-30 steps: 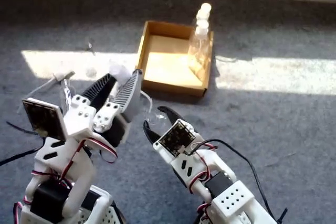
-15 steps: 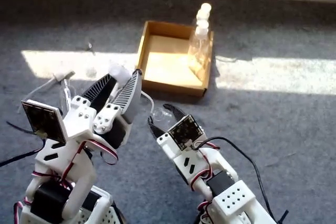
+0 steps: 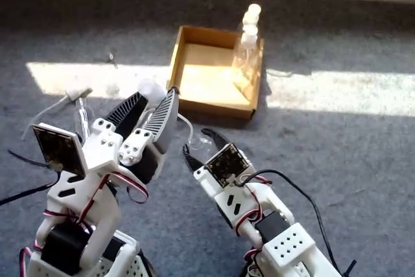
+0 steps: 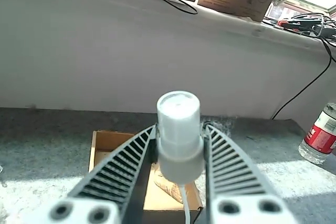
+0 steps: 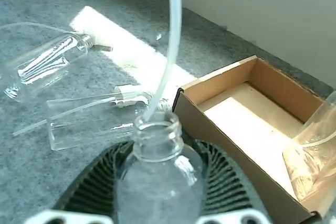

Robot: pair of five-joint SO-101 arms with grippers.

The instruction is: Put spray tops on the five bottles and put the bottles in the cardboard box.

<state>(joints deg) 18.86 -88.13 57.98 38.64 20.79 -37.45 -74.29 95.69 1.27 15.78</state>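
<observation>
Office-like room: grey carpet (image 3: 350, 160), cables (image 4: 176, 4) on ledge (image 4: 236, 24)

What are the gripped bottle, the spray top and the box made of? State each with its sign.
The bottle: clear, glossy, glass or hard plastic; carpet shows through. The spray top: matte white, probably plastic, translucent tube. The cardboard box: dull brown cardboard, thin flat walls.

most of the cardboard box (image 3: 207, 79) floor lies open, with two capped bottles (image 3: 244, 60) standing at its right wall.
</observation>
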